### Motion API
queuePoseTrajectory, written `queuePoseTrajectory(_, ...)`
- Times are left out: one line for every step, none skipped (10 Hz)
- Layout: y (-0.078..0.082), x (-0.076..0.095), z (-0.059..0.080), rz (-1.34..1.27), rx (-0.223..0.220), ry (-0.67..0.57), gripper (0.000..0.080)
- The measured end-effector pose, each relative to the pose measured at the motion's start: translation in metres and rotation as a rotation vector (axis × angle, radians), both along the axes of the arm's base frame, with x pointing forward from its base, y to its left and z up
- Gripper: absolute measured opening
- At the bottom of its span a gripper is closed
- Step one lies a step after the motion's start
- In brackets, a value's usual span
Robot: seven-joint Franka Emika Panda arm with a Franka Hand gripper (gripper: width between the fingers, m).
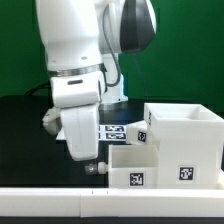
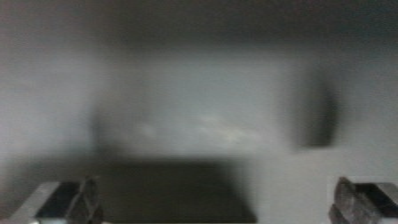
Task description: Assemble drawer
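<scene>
The jaws stand wide apart, low over the black desk (image 1: 25,125), at the near tray (image 1: 135,166) of the drawer. The tall white box casing (image 1: 185,140) sits on the exterior view's right, touching that tray. In the wrist view a blurred white surface (image 2: 214,100) lies between the fingertips (image 2: 63,200).
</scene>
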State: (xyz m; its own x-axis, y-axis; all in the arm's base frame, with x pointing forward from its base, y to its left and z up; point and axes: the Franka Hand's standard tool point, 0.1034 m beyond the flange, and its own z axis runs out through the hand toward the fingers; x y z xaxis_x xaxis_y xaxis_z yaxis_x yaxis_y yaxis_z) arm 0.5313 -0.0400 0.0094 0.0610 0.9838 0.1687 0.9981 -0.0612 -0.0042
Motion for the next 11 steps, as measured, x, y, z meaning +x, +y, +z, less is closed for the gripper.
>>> queuePoseTrajectory(0.007, -0.005, -0.003, -0.015, 0.004, 0.002, 0.0649)
queuePoseTrajectory(0.02, -0.005, -0.001, -0.046, 0.01, 0.002, 0.0649)
queuePoseTrajectory(0.037, -0.002, 0.003, -0.056, 0.019, -0.004, 0.0649)
queuePoseTrajectory(0.05, -0.001, 0.005, -0.067, 0.026, -0.004, 0.0649)
queuePoseTrajectory(0.061, 0.0, 0.006, -0.08, 0.034, -0.003, 0.0649)
queuePoseTrajectory(0.069, -0.001, 0.004, -0.09, 0.04, -0.003, 0.0649)
queuePoseTrajectory(0.076, -0.004, 0.001, -0.093, 0.047, -0.001, 0.0649)
queuePoseTrajectory(0.077, -0.004, 0.001, -0.116, 0.047, -0.006, 0.0649)
queuePoseTrajectory(0.077, -0.004, 0.001, -0.122, 0.046, -0.005, 0.0649)
queuePoseTrajectory(0.077, -0.004, 0.001, -0.122, 0.046, -0.005, 0.0649)
queuePoseTrajectory(0.074, -0.004, 0.002, -0.124, 0.045, -0.006, 0.0649)
